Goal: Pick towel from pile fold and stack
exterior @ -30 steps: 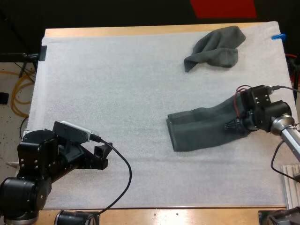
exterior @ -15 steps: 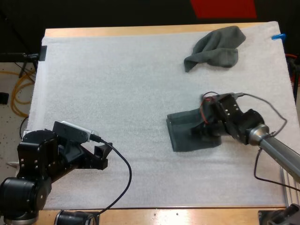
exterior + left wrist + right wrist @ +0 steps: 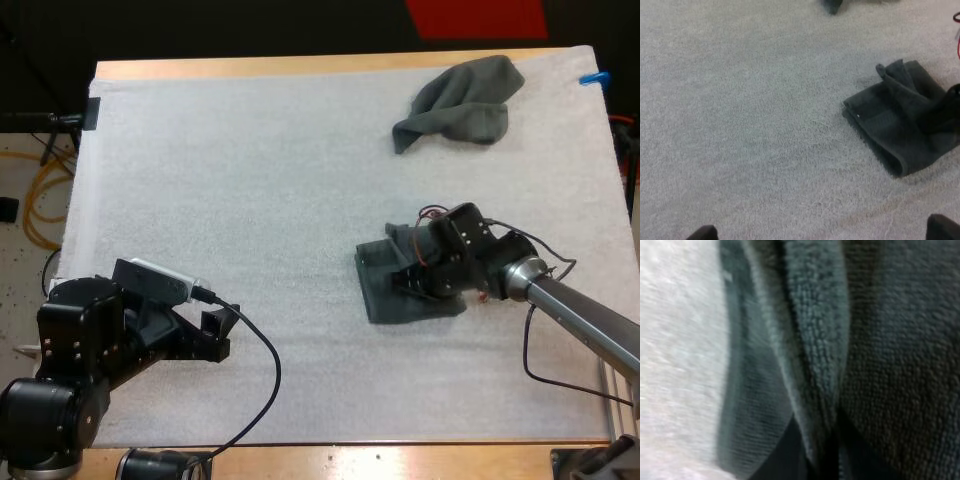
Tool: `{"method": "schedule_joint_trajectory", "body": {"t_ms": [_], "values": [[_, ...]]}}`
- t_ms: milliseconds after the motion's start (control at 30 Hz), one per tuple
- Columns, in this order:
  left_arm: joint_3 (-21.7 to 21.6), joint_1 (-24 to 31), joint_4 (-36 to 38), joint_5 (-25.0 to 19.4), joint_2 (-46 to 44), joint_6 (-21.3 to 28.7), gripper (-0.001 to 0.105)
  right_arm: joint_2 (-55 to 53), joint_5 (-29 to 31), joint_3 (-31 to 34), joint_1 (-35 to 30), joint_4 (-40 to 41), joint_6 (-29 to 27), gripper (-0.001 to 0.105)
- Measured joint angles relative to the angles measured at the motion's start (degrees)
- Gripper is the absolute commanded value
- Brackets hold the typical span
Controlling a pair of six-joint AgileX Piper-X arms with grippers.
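Two towels on the white-matted wooden surface (image 3: 250, 180), right claw (image 3: 405, 272) gripping one.
The folded dark grey-green terry towel (image 3: 385, 295) lies flat between the surface's centre and right edge, and the right claw pinches a raised ridge of its cloth from both sides. The crumpled dark grey-green terry towel (image 3: 465, 100) sits near the far right corner. The left claw (image 3: 218, 335) gapes wide by the near left corner.

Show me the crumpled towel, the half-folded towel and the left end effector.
crumpled towel (image 3: 462, 100), high view, middle of the heap.
half-folded towel (image 3: 880, 129), left wrist view, its flat top layer.
left end effector (image 3: 219, 333), high view, between its fingertips.
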Motion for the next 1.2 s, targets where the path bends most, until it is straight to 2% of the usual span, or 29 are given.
{"method": "schedule_joint_trajectory", "body": {"t_ms": [133,200,300,367,433,467,900,1200], "values": [[0.0,0.0,0.0,0.0,0.0,0.0,0.076,0.0,-3.4,0.0,0.0,-2.1,0.0,0.000],[0.0,0.0,0.0,0.0,0.0,0.0,0.076,0.0,-3.9,0.0,0.0,-2.4,0.0,0.007],[0.0,0.0,0.0,0.0,0.0,0.0,0.076,0.0,-6.1,0.0,0.0,-2.7,0.0,0.034],[0.0,0.0,0.0,0.0,0.0,0.0,0.076,0.0,-8.1,0.0,0.0,-3.2,0.0,0.066],[0.0,0.0,0.0,0.0,0.0,0.0,0.076,0.0,-9.9,0.0,0.0,-3.8,0.0,0.082],[0.0,0.0,0.0,0.0,0.0,0.0,0.076,0.0,-10.9,0.0,0.0,-4.0,0.0,0.085],[0.0,0.0,0.0,0.0,0.0,0.0,0.076,-2.1,-14.9,0.0,0.5,-4.0,-0.1,0.085],[0.0,0.0,-0.1,0.0,0.0,0.0,0.076,3.4,-16.1,0.0,6.4,-5.2,0.2,0.085]]}}
